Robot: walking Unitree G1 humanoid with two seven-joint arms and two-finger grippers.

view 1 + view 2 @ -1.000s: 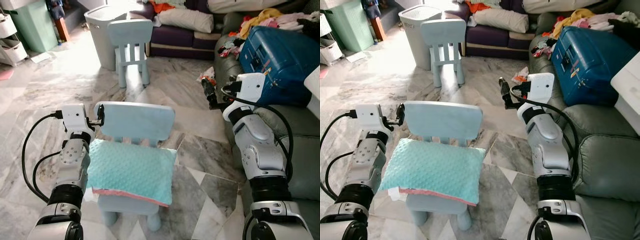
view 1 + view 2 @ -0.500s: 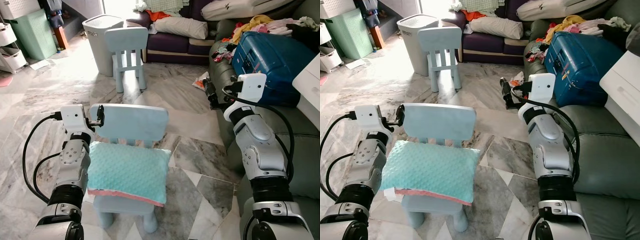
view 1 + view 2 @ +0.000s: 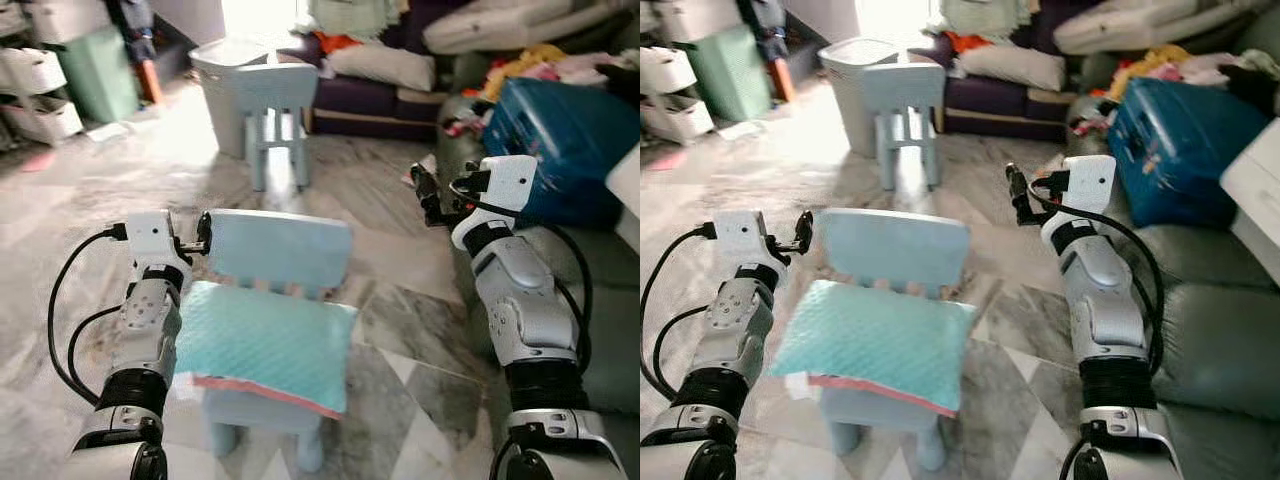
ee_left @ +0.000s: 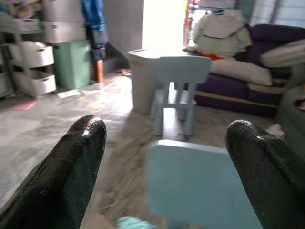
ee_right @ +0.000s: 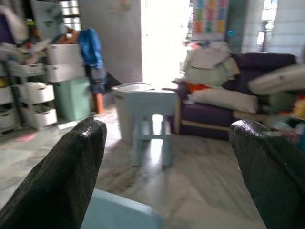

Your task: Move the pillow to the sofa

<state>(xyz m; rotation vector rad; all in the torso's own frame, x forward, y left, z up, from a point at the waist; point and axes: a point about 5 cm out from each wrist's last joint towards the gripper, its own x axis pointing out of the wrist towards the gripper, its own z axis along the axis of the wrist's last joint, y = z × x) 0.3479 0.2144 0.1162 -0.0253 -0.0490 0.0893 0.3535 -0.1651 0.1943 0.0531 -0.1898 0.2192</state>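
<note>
A turquoise pillow [image 3: 268,345] lay on a pale-blue child's chair [image 3: 278,250] between both empty, spread pincers: left pincer [image 3: 203,232], right pincer [image 3: 424,195]. Grey sofa [image 3: 1210,320] beside the right; marble floor [image 3: 80,210] beneath.

Both arms raised forward; left claw [image 3: 203,234] and right claw [image 3: 424,193] agape, empty

— What do we see around us?
— Marble floor [image 3: 90,200], two pale blue chairs [image 3: 283,130], a grey bin [image 3: 228,85], a purple sofa [image 3: 370,85].
— And on our right?
— A grey couch [image 3: 1210,330] with a blue suitcase [image 3: 1170,135].
</note>
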